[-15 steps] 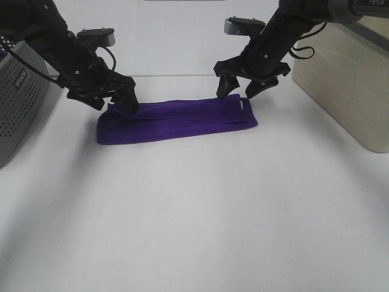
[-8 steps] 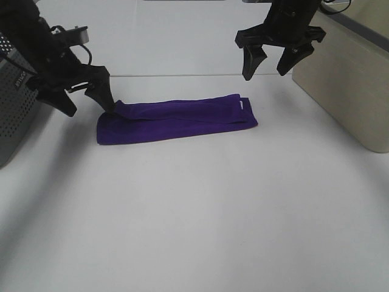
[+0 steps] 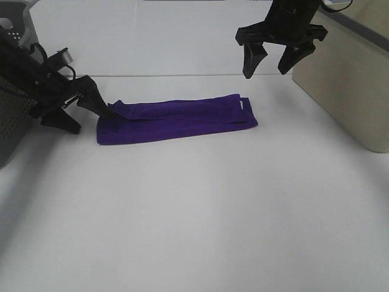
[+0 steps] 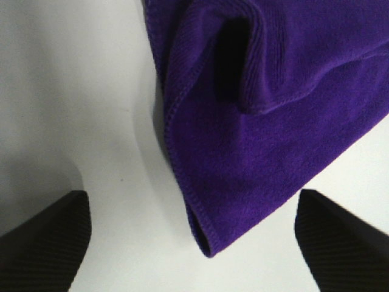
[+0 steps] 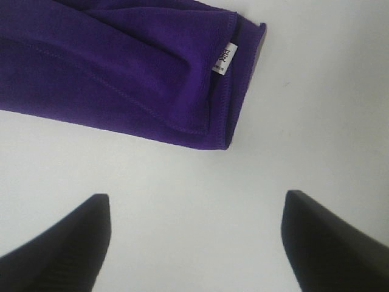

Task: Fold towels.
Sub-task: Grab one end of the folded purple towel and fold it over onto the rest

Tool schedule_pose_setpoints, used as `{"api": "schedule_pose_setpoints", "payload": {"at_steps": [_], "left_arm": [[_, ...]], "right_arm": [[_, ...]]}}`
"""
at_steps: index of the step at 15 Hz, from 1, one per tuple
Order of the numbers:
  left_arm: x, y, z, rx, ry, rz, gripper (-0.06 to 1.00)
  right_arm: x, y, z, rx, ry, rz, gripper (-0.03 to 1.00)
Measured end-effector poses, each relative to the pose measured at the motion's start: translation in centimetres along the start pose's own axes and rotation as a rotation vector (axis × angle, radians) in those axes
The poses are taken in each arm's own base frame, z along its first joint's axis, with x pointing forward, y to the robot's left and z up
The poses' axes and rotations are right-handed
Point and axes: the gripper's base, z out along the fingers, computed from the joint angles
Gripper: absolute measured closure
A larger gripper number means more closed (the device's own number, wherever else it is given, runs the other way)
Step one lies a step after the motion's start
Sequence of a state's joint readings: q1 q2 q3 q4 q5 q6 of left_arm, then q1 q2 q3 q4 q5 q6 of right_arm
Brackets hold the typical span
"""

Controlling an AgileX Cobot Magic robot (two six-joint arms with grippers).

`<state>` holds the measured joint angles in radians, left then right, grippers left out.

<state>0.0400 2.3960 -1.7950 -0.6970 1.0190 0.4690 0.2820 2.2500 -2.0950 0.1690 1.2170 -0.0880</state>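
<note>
Though farther left, left tool [image 3: 92, 121] (agape).

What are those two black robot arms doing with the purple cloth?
They are folding a towel. The purple towel lies on the white table, folded into a long strip. Both pincers are open and hold nothing right now. The left pincer is low by the towel's left end, with one fingertip right at the cloth. The right pincer hangs in the air above the other end, the one with the small white tag.
</note>
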Motion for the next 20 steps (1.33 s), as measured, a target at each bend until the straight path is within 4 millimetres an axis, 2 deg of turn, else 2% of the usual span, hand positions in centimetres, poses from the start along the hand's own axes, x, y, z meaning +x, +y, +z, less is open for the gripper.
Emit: {"api": "schedule_pose_setpoints", "payload": {"at_steps": [2,5,7,11,13,14,16,17,20], "left_arm": [[0.0,0.3,1.2,0.054,-0.003,-0.032,0.12],[-0.2,0.0,1.7,0.079,-0.013,-0.047,0.13],[-0.3,-1.4,3.0,0.081,-0.024,-0.035,0.15],[-0.9,-5.8,6.1,0.083,-0.025,0.019,0.19],[-1.3,-7.7,7.5,0.054,-0.018,0.052,0.32],[-1.4,-8.2,8.0,0.036,-0.021,0.064,0.46],[-1.3,-8.1,8.7,0.02,-0.018,0.068,0.8],[-1.3,-8.0,8.8,0.017,-0.018,0.069,0.92],[-1.3,-7.9,8.3,-0.015,-0.003,0.104,0.93]], "right_arm": [[0.0,0.0,0.0,0.0,0.0,0.0,0.2],[0.0,0.0,0.0,0.0,0.0,0.002,0.2],[0.0,0.0,0.0,-0.002,0.0,0.004,0.2],[0.0,0.1,-0.2,-0.002,-0.005,0.004,0.2],[0.0,0.1,-0.6,-0.002,-0.011,0.003,0.2],[0.0,0.1,-0.7,-0.002,-0.013,0.002,0.2],[-0.1,0.2,-1.4,-0.001,-0.027,0.0,0.2],[-0.1,0.3,-1.9,-0.001,-0.038,-0.001,0.2],[-0.1,0.4,-2.6,-0.001,-0.051,-0.003,0.2]]}}
